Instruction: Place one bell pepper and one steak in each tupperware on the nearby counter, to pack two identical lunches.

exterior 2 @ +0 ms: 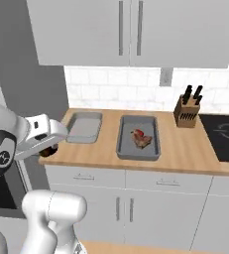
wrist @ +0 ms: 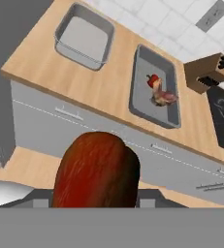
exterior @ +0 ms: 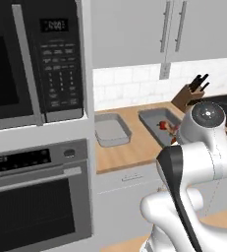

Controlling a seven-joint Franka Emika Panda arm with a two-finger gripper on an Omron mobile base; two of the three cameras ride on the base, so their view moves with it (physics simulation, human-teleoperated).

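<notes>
The fingers (wrist: 96,201) are closed on a bell pepper, a rounded red and dark green thing that stands up large at the bottom of the hand view and hides the fingertips themselves. In the right base view the hand hangs off the left end of the desk (exterior 2: 185,154), at about desk height, with a dark bit of the bell pepper showing just under the white wrist.

The desk is a light tan wood-grain worktop backed by white square wall tiles (exterior 2: 111,92). Two grey tupperware trays lie flat on it, side by side and apart. The left tupperware (exterior 2: 84,127) sits near the left end of the desk, and its floor shows bare grey in all three views. The right tupperware (exterior 2: 139,149) lies toward the middle of the desk and is the longer of the two as seen. Inside it, a red bell pepper (exterior 2: 139,133) and a steak (exterior 2: 143,141) lie touching each other, the pepper on the far side; they sit around the middle of the tray.

Further right on the desk, near the wall, stands a wooden knife block (exterior 2: 187,115) with dark handles sticking up. A black cooktop (exterior 2: 225,136) is set into the desk at the right edge. Grey cabinets (exterior 2: 131,32) hang above, and drawers and doors (exterior 2: 126,208) run under the desk. In the left base view a microwave (exterior: 34,59) sits above an oven (exterior: 36,197) to the left of the desk.
</notes>
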